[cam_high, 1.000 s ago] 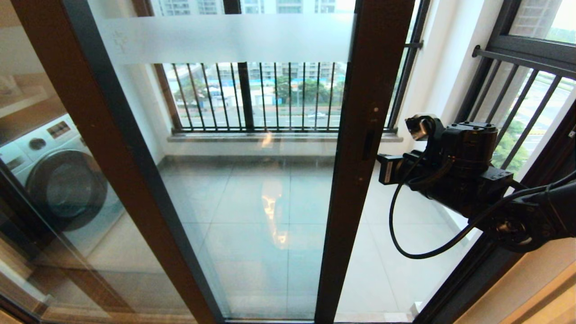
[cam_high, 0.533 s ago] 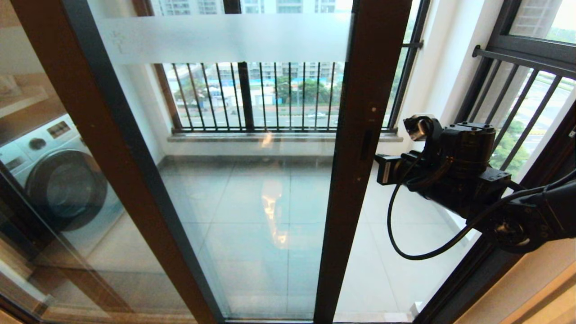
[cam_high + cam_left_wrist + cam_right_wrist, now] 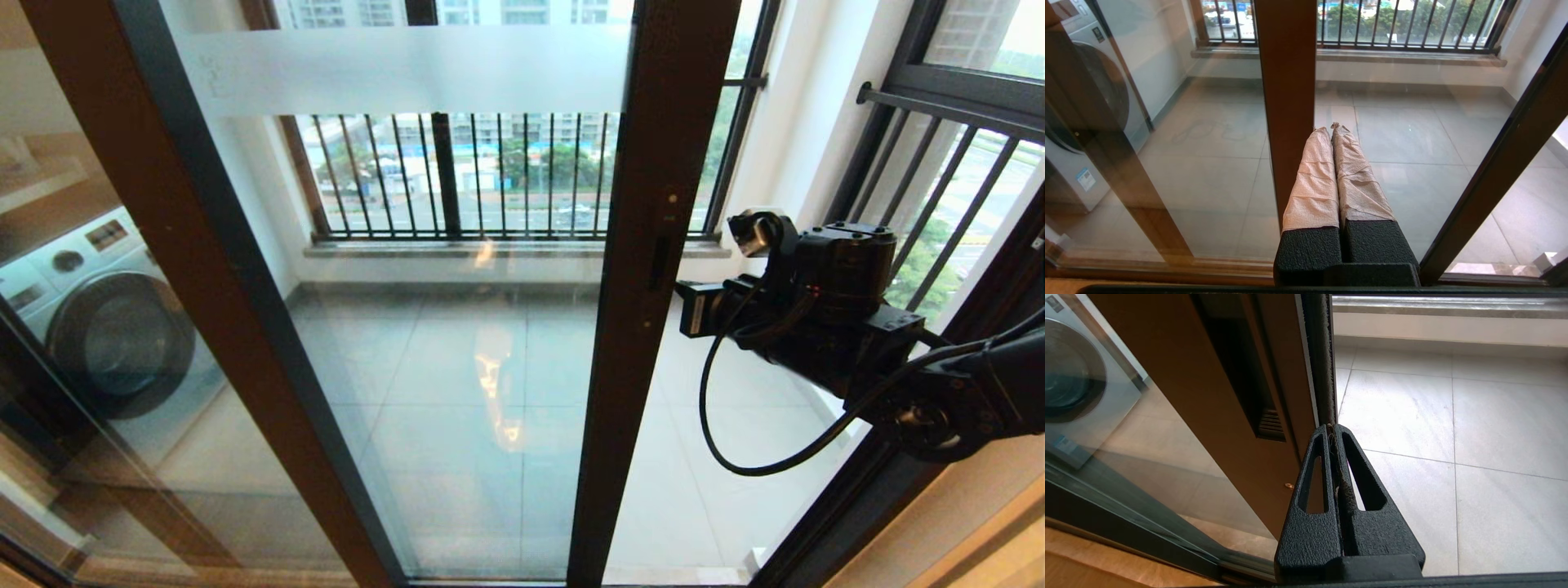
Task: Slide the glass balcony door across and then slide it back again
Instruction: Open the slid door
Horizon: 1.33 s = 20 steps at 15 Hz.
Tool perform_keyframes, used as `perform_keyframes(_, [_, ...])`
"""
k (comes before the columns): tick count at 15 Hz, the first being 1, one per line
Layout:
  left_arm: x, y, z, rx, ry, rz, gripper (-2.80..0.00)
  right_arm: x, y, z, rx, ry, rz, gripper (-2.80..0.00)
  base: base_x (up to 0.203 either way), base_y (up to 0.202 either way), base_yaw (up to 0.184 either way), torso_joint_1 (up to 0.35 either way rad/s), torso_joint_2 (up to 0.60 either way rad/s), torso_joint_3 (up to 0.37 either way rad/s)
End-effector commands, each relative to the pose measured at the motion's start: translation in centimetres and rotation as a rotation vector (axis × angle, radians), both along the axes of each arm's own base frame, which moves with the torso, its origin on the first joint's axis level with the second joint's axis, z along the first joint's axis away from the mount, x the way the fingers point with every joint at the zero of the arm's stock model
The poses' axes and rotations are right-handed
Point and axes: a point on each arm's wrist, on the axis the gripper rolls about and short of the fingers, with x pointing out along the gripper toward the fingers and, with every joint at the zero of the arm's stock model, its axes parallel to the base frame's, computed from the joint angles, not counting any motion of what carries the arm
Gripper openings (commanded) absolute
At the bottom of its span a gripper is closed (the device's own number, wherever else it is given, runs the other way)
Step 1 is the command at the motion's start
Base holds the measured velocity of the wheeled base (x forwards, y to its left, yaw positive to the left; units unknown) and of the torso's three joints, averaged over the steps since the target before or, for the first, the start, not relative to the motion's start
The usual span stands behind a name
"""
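The glass balcony door (image 3: 490,327) has a frosted white band (image 3: 408,69) and a dark brown stile (image 3: 645,163) with a black handle slot (image 3: 660,261). My right arm (image 3: 824,318) reaches in from the right at slot height. In the right wrist view, the right gripper (image 3: 1332,427) is shut and holds nothing. Its tips rest against the dark seal on the door's edge (image 3: 1321,355), beside the handle slot (image 3: 1241,375). The left gripper (image 3: 1331,127) is shut, its fingers (image 3: 1314,179) wrapped in paper, low down in front of the glass and out of the head view.
To the right of the stile is an open gap onto the tiled balcony floor (image 3: 702,457). A second brown-framed glass panel (image 3: 163,245) stands on the left, with a washing machine (image 3: 106,327) behind it. Black-barred windows (image 3: 939,204) line the back and the right.
The door's stile has slid a little to the left, widening the gap on its right. My right arm has moved left with it, still against the edge.
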Motion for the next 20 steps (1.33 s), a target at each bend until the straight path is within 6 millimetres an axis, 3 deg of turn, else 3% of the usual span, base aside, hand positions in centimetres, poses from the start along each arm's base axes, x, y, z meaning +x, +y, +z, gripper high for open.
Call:
perform_keyframes(1, [0.3,0.0,-0.9,-0.001,0.034,-0.001,-2.8,0.1,0.1,0.0,0.001,-0.003,-0.002,-2.8,0.0,0.0,0.0,0.0,0.0,0.0])
perform_keyframes(9, [0.3,0.0,-0.9,-0.001,0.034,-0.001,-2.8,1.8,-2.6,0.3,0.007,-0.021,-0.09,-2.8,0.0,0.0,0.0,0.0,0.0,0.0])
perform_keyframes(20, [0.3,0.0,-0.9,-0.001,0.034,0.0,-2.8,2.0,-0.4,-0.3,0.011,-0.028,-0.042,-2.8,0.0,0.0,0.0,0.0,0.0,0.0])
